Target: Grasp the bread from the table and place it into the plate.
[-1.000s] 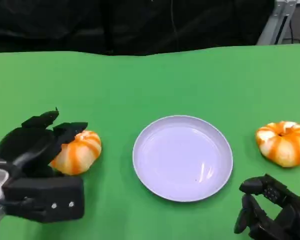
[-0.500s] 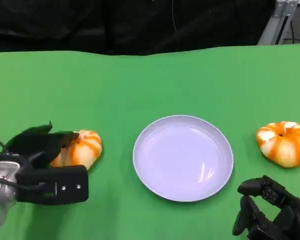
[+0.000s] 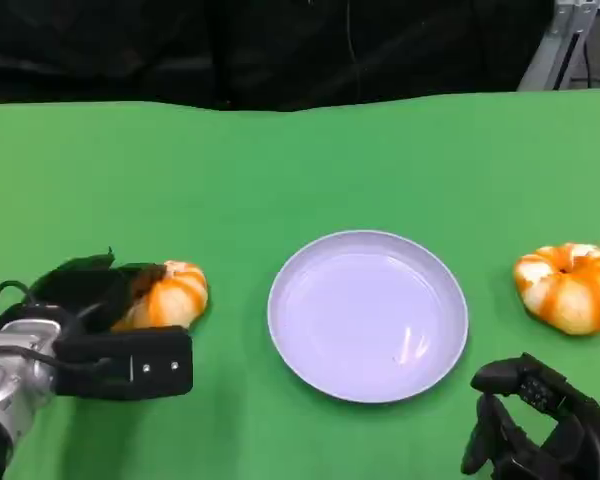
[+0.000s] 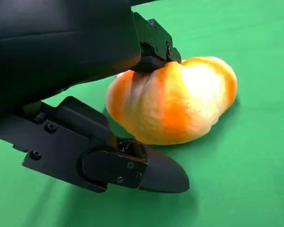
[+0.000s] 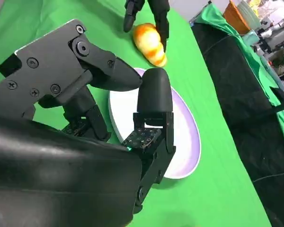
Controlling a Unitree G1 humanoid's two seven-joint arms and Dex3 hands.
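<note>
Covering everything, the green counter (image 3: 310, 160) carries the empty plate (image 3: 368, 316) at centre. Left of it sits the bread (image 3: 170, 297), the left hand (image 3: 90, 300) open around it; fingers should seat fully before lifting. The right hand (image 3: 540, 425) idles, fingers closed.

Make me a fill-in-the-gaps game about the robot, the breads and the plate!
1. The left hand touches the orange-striped bread lying on the ______ tablecloth.
2. The plate between the two breads has ______ on it.
3. The other bread lies nearer the robot's ______ hand.

Missing words: green; nothing; right
</note>
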